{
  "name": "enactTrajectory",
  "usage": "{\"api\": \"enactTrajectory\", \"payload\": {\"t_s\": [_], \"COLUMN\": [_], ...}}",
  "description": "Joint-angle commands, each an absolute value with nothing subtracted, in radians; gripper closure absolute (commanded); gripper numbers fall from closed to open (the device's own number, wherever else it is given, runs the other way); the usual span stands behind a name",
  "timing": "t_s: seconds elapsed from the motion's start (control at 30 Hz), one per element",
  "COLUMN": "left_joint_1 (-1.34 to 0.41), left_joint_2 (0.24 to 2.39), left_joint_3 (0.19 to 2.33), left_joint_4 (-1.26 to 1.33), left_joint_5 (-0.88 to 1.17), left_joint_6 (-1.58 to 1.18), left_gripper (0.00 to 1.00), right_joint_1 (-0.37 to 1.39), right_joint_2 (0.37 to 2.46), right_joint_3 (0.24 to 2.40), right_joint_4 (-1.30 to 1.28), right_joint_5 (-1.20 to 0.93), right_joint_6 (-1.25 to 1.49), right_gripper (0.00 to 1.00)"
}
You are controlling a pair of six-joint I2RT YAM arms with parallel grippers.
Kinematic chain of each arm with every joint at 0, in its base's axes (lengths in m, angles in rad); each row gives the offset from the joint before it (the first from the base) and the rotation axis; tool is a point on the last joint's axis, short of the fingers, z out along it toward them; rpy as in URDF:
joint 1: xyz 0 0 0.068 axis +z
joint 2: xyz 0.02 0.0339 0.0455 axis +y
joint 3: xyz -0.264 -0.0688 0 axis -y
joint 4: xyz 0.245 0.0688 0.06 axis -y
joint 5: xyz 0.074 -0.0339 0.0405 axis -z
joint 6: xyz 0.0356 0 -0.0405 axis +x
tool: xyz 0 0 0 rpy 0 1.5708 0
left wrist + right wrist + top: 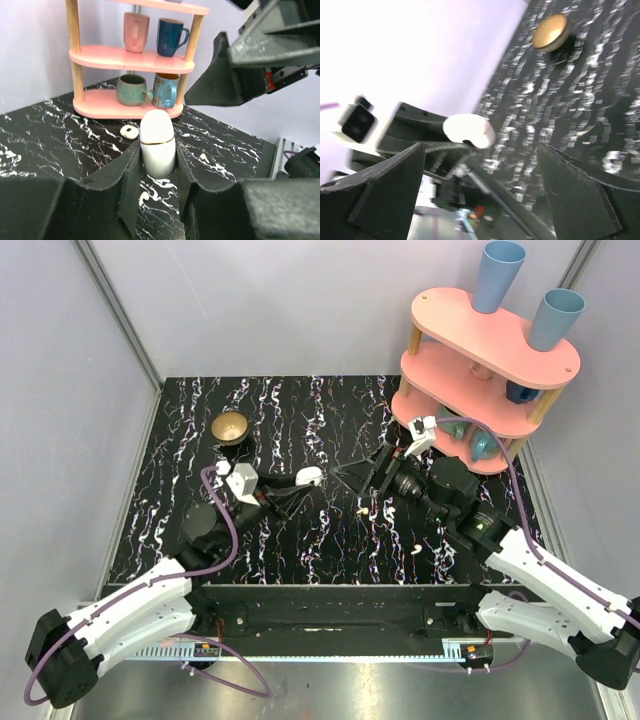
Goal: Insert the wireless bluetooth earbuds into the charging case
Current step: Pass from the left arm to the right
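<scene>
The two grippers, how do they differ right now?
The left gripper is shut on a white case; the right gripper stands wide open and empty. The left gripper reaches rightward, the right gripper leftward, toward that case. Both are black and meet near the middle of the table.

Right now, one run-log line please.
left end effector: shut on charging case | right end effector: open, empty | earbuds: loose on table

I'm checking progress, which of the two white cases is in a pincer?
The gold-banded case, clamped in the left pincer; the other case lies on the table.
</scene>
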State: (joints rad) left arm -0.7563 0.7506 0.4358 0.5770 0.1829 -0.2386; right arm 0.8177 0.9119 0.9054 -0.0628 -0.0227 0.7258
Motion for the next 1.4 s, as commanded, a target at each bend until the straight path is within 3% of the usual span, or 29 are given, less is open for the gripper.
{"api": "enactTrajectory", "payload": {"t_s": [0.0,0.33,0.77,1.13,1.37], "left_joint_1": [-0.759,-0.765,-0.779,-0.79,-0.79], "left_joint_2": [0.732,0.77,0.816,0.835,0.824], "left_joint_3": [0.382,0.325,0.351,0.362,0.364], "left_joint_4": [0.931,1.103,1.074,1.058,1.023], "left_joint_5": [0.238,0.298,0.285,0.268,0.253], "left_joint_6": [-0.181,-0.175,-0.144,-0.101,-0.086], "left_gripper": [1.0,1.0,1.0,1.0,1.0], "right_joint_1": [0.818,0.818,0.819,0.819,0.819], "right_joint_2": [0.945,1.012,1.052,1.126,1.103], "right_joint_3": [0.836,0.772,0.833,0.807,0.788], "right_joint_4": [0.205,0.397,0.356,0.486,0.468], "right_joint_5": [-0.083,-0.166,-0.236,-0.299,-0.272], "right_joint_6": [1.13,1.273,1.347,1.44,1.46], "right_gripper": [0.0,0.02,0.03,0.2,0.4]}}
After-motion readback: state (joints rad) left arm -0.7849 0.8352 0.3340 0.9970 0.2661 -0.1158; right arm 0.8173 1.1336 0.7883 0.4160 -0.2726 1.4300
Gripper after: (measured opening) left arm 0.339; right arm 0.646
